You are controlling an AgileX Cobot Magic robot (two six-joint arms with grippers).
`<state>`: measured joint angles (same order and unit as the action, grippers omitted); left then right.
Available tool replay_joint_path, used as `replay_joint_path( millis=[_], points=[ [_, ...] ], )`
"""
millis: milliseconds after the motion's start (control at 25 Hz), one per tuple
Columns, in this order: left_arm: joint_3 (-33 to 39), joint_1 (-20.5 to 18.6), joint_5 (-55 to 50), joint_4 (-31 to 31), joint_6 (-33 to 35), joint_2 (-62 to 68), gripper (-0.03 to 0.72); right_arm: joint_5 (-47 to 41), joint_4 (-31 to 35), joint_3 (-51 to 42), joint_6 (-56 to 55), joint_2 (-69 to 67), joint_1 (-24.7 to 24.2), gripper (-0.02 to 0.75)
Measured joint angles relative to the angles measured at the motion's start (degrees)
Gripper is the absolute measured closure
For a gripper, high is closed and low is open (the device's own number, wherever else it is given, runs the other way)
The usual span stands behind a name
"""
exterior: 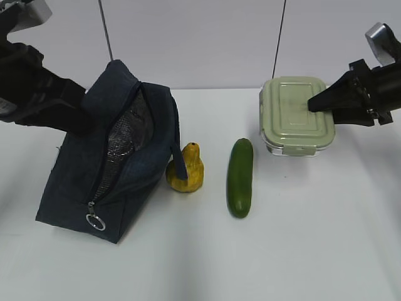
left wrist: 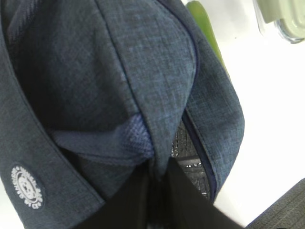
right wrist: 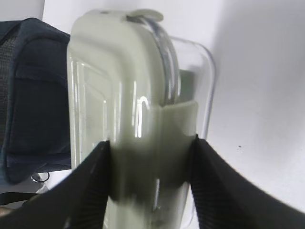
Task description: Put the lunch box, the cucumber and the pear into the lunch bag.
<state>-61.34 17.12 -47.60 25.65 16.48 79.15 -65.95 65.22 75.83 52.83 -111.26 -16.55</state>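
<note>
**Lunch box in the grip, bag mouth only part open**

The right gripper (exterior: 315,103) is reaching in from the right edge of the exterior view, and its jaws are clamping across the lunch box (exterior: 296,115), one finger on the lid and one on the clear base, as the right wrist view is showing. The box is sitting in the upper right of the exterior frame; I cannot tell whether it is resting on the table (exterior: 301,251) or hanging just off it.

At the upper left, the left gripper (left wrist: 155,183) is pinching a fold of the lunch bag (exterior: 106,163) with its jaws together, holding the dark fabric up. The bag's zipper is standing open along its slanted face, silvery lining showing through a narrow slit, with the ring pull (exterior: 95,222) lying near the lower corner.

The pear (exterior: 186,169) is standing just beside the bag's right wall, in the frame's centre, a strap hanging in front of it. The cucumber (exterior: 240,177) is lying to the pear's right, apart from it.

The risks, as I judge them: the slit is looking narrower than the box, so the box could be catching on the zipper edge and pushing the bag over. A low path across to the left could be knocking the cucumber or toppling the pear. The smooth lid could also be slipping between the fingers if the box is tilting.
</note>
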Motion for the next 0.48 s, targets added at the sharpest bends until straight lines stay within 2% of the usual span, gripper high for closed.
replay_joint_path(
  millis=[240,480],
  points=[
    [0.0,0.0,0.3,0.0,0.0,0.0,0.687,-0.3,0.2,-0.1,0.0,2.4,2.2,0.365],
    [0.0,0.0,0.3,0.0,0.0,0.0,0.687,-0.5,0.6,-0.1,-0.1,3.7,6.6,0.365]
  ],
)
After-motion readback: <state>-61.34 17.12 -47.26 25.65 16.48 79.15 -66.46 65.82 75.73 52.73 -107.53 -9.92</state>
